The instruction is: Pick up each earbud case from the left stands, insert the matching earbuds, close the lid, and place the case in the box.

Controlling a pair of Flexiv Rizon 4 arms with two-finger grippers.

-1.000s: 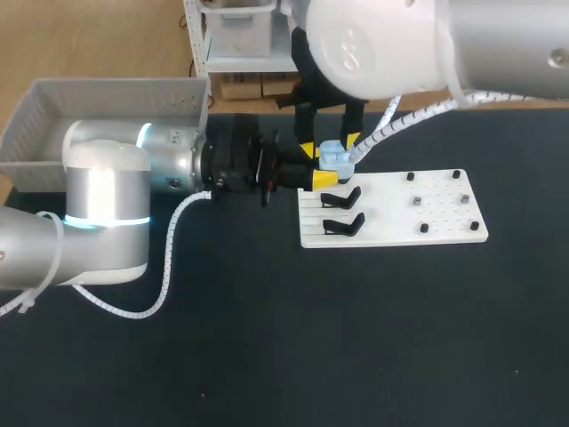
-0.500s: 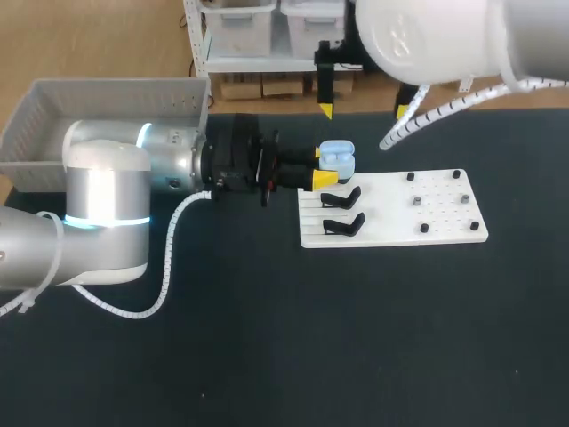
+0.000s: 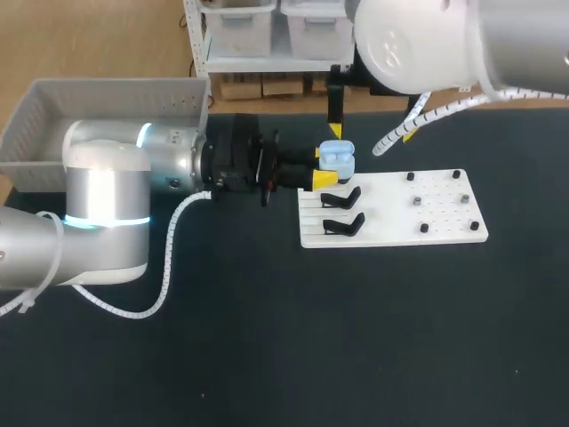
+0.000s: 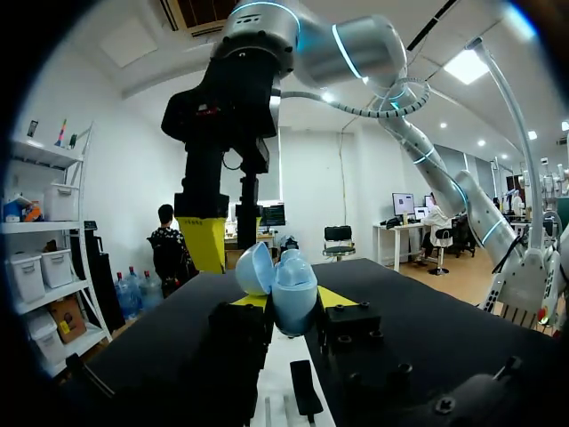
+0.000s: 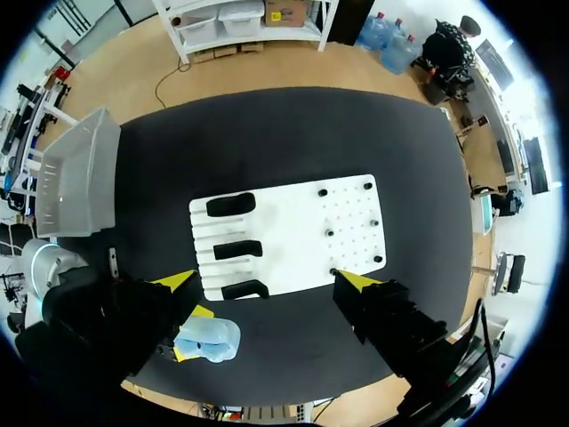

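A light-blue earbud case (image 3: 337,159) is held over the far-left corner of the white board (image 3: 396,213), with my left gripper (image 3: 320,165) shut on it from two sides. In the left wrist view the case (image 4: 289,289) sits between the yellow fingertips (image 4: 336,295) and its lid looks ajar. My right gripper (image 3: 372,132) hangs open above and beyond the case, touching nothing. Looking straight down, the right wrist view shows its gripper (image 5: 267,280) spread wide over the board (image 5: 293,227), the case (image 5: 209,341) off to one side. Black stands (image 3: 342,197) on the board are bare.
Small dark pieces (image 3: 415,203) stand among the holes on the board's right half. A grey basket (image 3: 53,116) sits at the table's far left corner. My left arm (image 3: 116,205) lies across the left of the table.
My right gripper, at the case a second ago, has opened wide and drawn back from it. The left gripper and the case have stayed put.
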